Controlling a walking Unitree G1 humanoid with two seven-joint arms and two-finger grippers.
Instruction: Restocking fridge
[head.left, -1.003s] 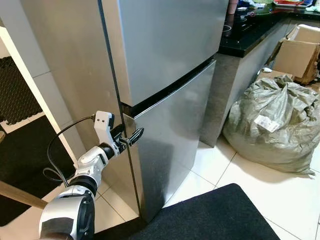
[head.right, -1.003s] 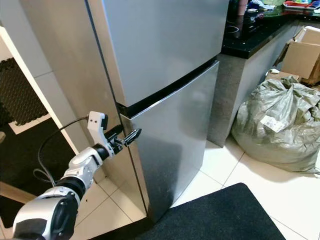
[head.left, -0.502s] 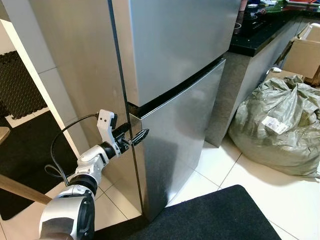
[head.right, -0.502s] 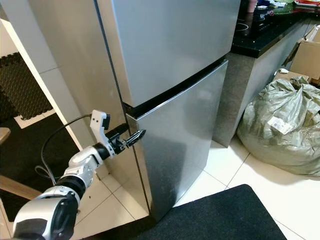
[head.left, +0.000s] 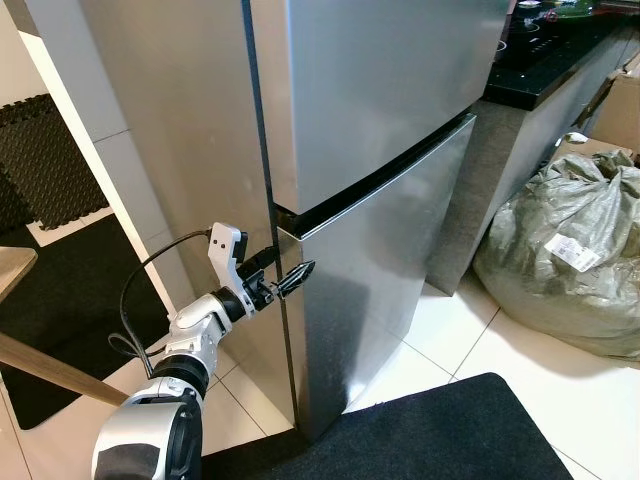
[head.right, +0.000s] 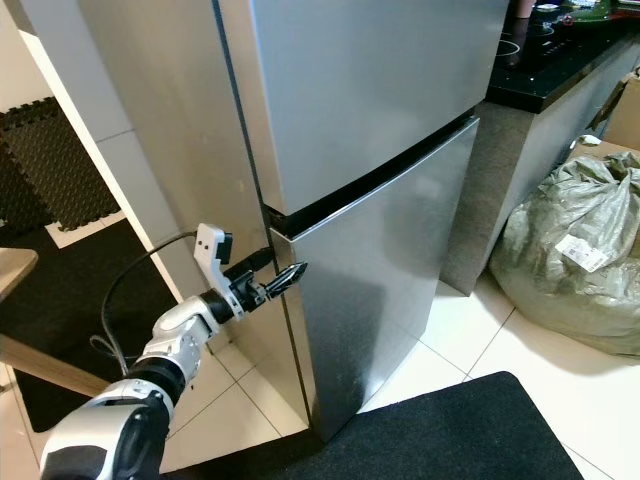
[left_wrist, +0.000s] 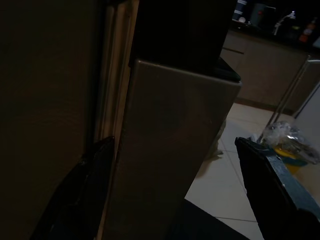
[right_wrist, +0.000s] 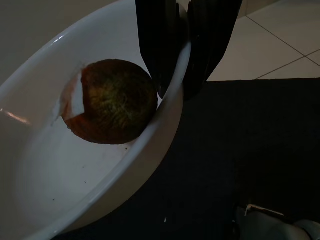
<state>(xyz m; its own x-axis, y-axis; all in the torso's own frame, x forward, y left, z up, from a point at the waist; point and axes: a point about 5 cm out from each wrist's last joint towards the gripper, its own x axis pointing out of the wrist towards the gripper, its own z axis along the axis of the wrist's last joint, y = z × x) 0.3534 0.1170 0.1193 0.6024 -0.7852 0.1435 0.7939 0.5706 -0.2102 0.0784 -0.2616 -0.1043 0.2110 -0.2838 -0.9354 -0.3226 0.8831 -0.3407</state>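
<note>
A tall stainless-steel fridge has an upper door (head.left: 390, 90) and a lower door (head.left: 380, 270). My left gripper (head.left: 285, 275) is open at the top left corner of the lower door. One finger (left_wrist: 95, 190) lies along the door's side edge and the other finger (left_wrist: 272, 185) hangs out in front of the door face (left_wrist: 170, 140). My right gripper (right_wrist: 184, 50) is shut on the rim of a white bowl (right_wrist: 75, 175). The bowl holds a round brown-green fruit (right_wrist: 112, 102) with a cut side.
A bulging grey sack (head.left: 570, 260) lies on the tiled floor to the right of the fridge, below a black countertop (head.left: 560, 50). A black mat (head.left: 440, 430) lies in front of the fridge. At the left are a wooden table edge (head.left: 40, 360) and a dark rug (head.left: 80, 300).
The whole view has shifted, so the fridge now sits further right in the frame. My left gripper stays at the lower door's edge.
</note>
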